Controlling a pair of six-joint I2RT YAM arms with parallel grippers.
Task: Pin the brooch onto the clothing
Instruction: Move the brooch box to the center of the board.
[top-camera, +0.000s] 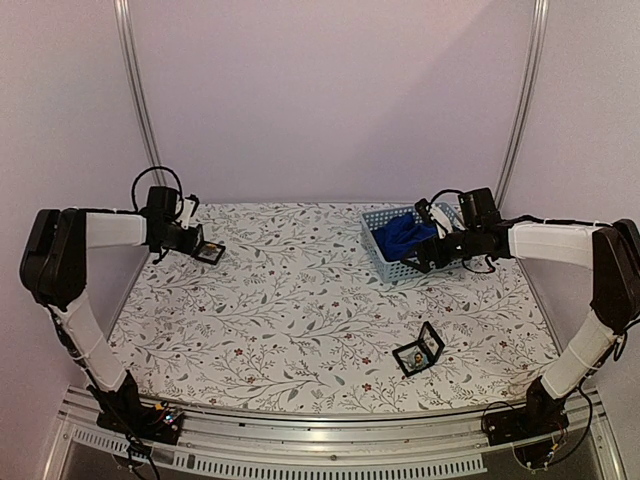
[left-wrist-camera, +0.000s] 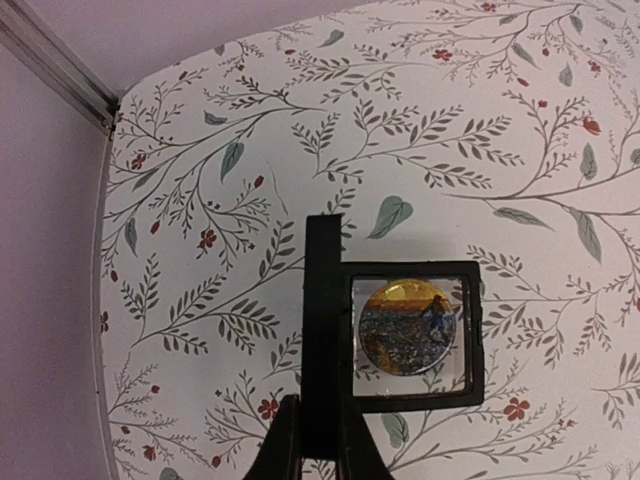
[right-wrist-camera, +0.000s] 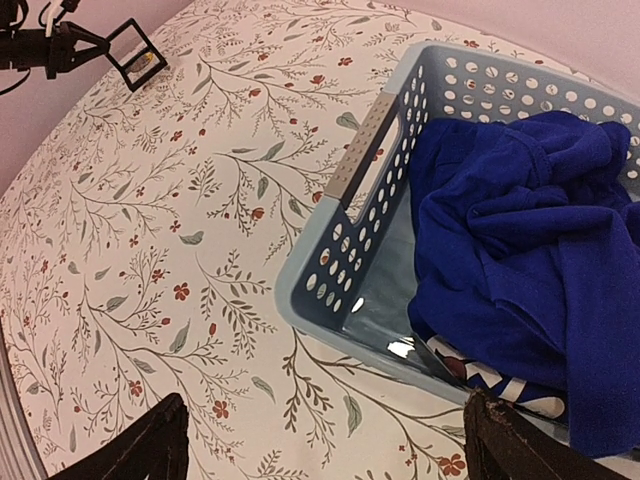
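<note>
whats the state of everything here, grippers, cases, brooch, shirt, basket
left gripper: shut on one edge of the black case
black case: held by that edge
brooch: inside the black case, not yet pinned
right gripper: open, holding nothing, at the basket's edge
T-shirt: crumpled in the basket
basket: upright
second case: hinged open

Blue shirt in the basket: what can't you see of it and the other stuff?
Shirt: crumpled in the basket, right wrist view; folds hide most of its print.
Brooch in its frame: left wrist view; its back faces away.
Open case: top view, contents too small.
Left gripper: left wrist view, cut off by the bottom edge.
</note>
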